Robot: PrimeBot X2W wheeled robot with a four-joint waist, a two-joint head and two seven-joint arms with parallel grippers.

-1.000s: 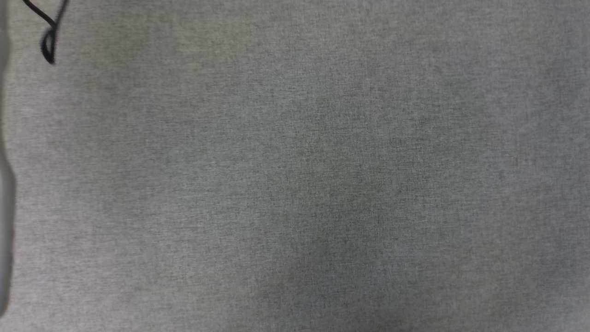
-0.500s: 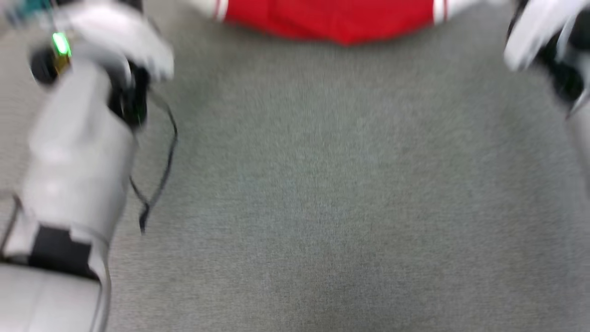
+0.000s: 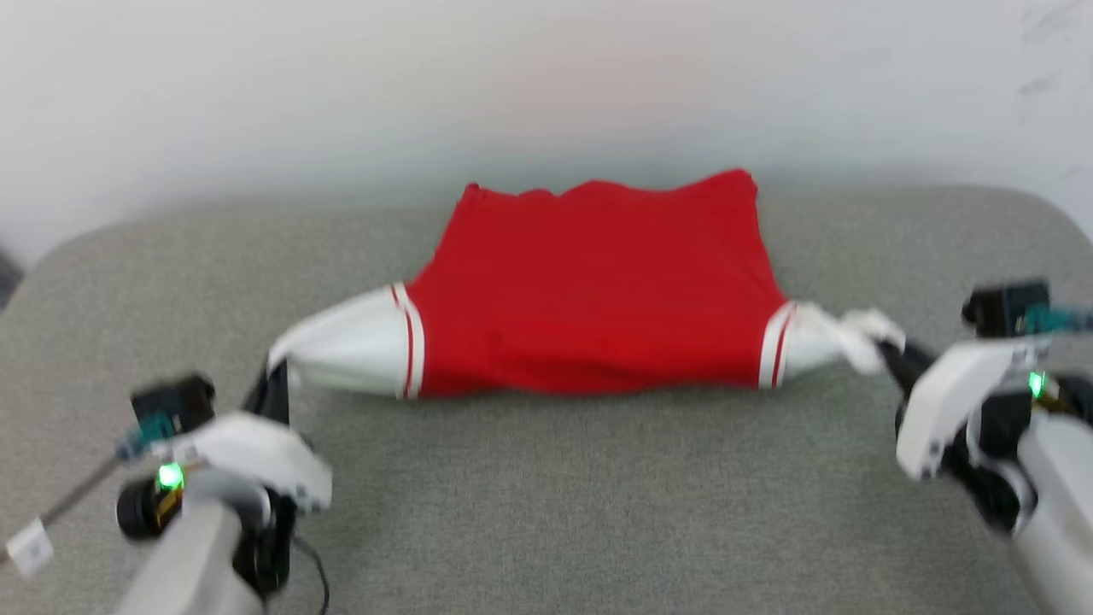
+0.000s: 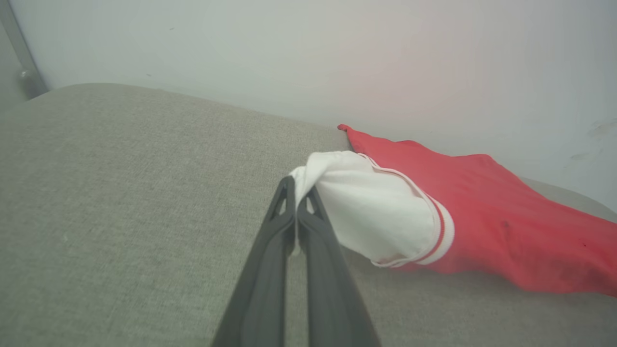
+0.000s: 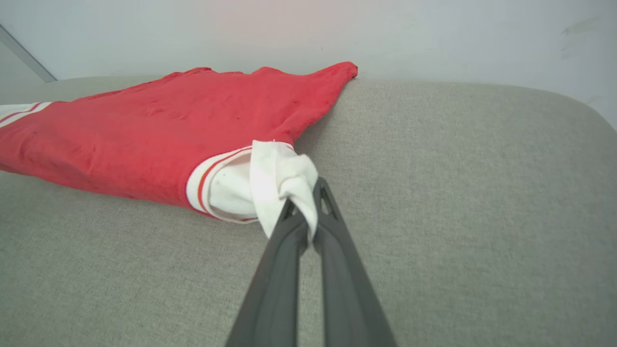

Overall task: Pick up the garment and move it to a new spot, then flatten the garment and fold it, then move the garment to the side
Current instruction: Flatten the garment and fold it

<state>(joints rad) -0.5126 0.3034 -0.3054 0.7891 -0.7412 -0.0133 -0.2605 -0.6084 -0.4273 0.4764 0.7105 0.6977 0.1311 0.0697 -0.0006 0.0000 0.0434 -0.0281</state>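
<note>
- Two sleeves pinched at once, is that what's seen here? And where on the grey cushion [image 3: 598, 512] is the garment [image 3: 598, 290] laid?

- Yep, both are gripped. The garment is spread on the cushion's far half, plain red side up. Its far hem is run right along the cushion's back edge, where the pale wall [image 3: 546, 77] is met.

- How's the left arm posed?

- The left gripper [image 4: 296, 193] is reached out high over the cushion's left part. Its fingers are pressed together on the tip of the white left sleeve [image 3: 341, 350], so the sleeve is drawn out into a cone. The wrist is kept nearer the cushion's front edge, and a green light [image 3: 169, 475] is lit on it.

- And the right one?

- Pretty much mirrored. The right gripper [image 5: 306, 197] is held over the cushion's right part, fingers clamped on the bunched, twisted end of the right sleeve [image 3: 832, 337]. That forearm is angled in from the cushion's front right corner. Both sleeve ends seem to be kept well off the cushion, though the head view is a bit blurred.
</note>
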